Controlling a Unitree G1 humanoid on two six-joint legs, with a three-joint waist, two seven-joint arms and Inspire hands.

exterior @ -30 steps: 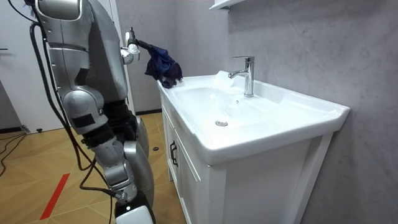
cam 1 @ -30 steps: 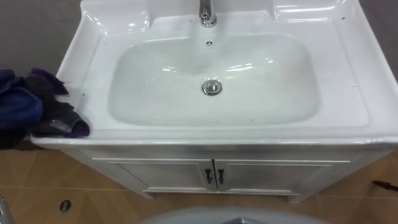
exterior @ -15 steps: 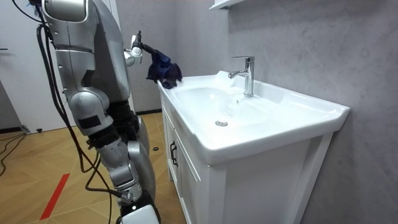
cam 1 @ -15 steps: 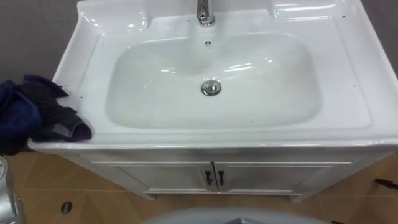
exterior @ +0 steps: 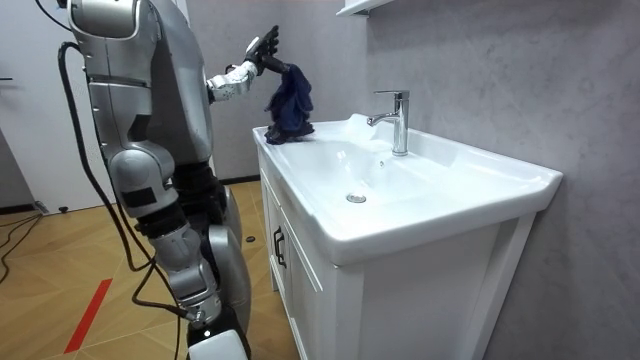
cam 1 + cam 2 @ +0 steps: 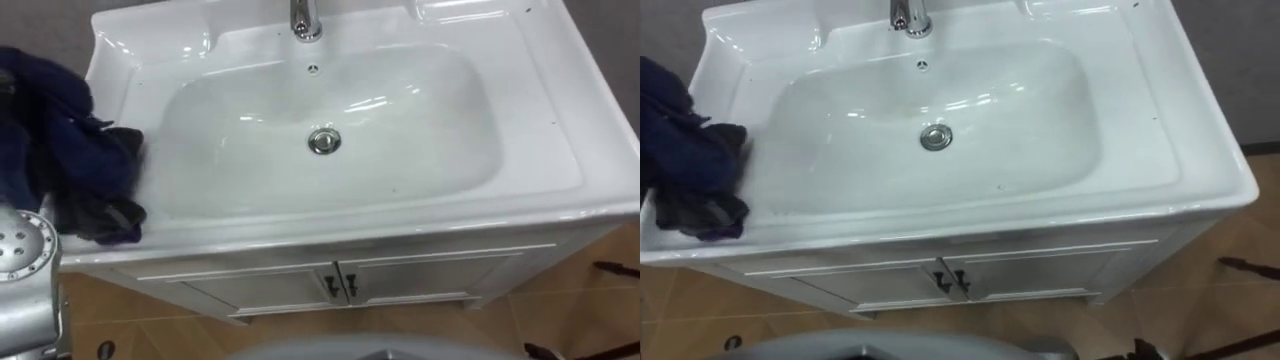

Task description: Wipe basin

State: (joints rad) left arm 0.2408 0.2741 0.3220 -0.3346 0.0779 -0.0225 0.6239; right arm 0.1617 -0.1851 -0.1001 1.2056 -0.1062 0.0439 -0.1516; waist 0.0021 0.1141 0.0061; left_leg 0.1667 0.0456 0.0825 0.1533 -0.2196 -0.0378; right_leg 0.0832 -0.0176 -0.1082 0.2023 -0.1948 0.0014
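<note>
My left hand (image 5: 262, 50) grips the dark blue cloth (image 6: 70, 160) up high - it hangs down, lower end bunched on the basin (image 6: 560, 130) left rim - tap (image 6: 305, 18) well apart.

Basin (image 6: 560, 120): white, ceramic by the look, glossy and smooth, streaked with highlights.
Tap (image 5: 397, 120): polished metal, mirror-bright.
Drain (image 6: 323, 141): shiny metal.
Cloth (image 6: 70, 150): dark blue fabric, soft, matt, crumpled.
Cabinet (image 6: 250, 285): white, smooth, low sheen.
Floor (image 5: 60, 260): wood-look boards, faint sheen.
Wall (image 5: 500, 80): grey, matt, mottled like plaster.
</note>
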